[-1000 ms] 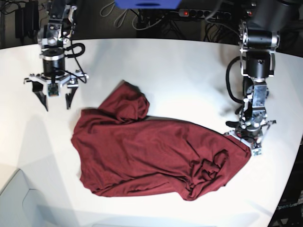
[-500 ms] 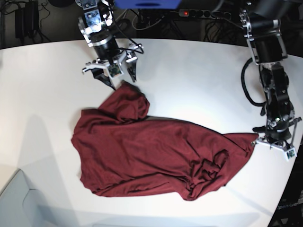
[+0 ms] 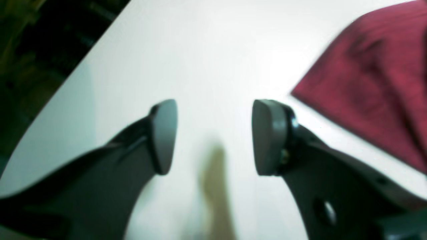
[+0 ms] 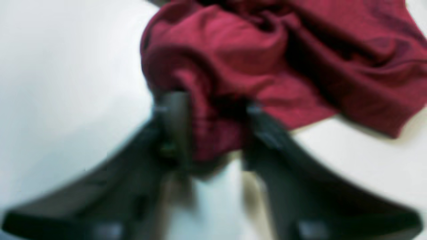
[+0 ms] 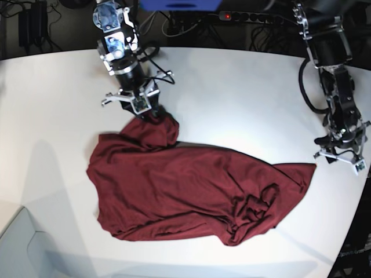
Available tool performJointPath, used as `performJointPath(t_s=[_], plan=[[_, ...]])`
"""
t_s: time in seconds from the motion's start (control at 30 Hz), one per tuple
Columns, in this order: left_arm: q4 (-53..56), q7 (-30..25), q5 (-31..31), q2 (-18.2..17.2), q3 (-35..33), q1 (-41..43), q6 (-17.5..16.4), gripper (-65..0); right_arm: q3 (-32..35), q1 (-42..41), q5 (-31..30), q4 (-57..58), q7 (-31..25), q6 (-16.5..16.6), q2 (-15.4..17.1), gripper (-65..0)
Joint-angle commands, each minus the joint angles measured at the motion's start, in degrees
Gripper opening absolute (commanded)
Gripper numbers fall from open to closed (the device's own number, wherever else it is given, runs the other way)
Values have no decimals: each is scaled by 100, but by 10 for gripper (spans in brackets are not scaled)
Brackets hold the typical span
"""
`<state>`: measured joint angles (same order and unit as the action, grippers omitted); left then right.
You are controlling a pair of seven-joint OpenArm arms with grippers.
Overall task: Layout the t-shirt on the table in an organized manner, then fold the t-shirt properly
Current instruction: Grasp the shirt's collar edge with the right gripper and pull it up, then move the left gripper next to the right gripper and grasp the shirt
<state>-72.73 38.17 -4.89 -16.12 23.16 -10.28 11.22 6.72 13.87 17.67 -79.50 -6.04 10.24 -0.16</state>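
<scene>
T-shirt (image 5: 191, 191) lies crumpled mid-frame on white tabletop (image 5: 243, 98). Right gripper (image 5: 141, 110), upper left, pinches its bunched top fold. Left gripper (image 5: 342, 155), far right, spread, empty, just beside the hem corner.

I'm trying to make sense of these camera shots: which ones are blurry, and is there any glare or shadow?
Right wrist view: blurred throughout, the right gripper smeared around a fold of the t-shirt. Left wrist view: sharper, though the cloth corner is soft; the left gripper casts a faint shadow on the table. Base view: sharpest, with bright glare on the tabletop and soft shadows under the shirt.
</scene>
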Motion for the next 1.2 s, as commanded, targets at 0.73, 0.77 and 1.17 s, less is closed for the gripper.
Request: performJointPath(t_s=[0.73,0.77,1.17], plan=[[121,-209,9,350,1,-347,42,-179,-1485,1949,-145,-2814,-1624,-61,258,-650],[121,-209,9,350,1,-347,42,-153,-1591,1949,-312,-2823,-1624,-61,214,-650],[-512,-191,1,834,-61,145,-1,-78,-1107,1870,-892,-3491,-1598,-44,144,-650]])
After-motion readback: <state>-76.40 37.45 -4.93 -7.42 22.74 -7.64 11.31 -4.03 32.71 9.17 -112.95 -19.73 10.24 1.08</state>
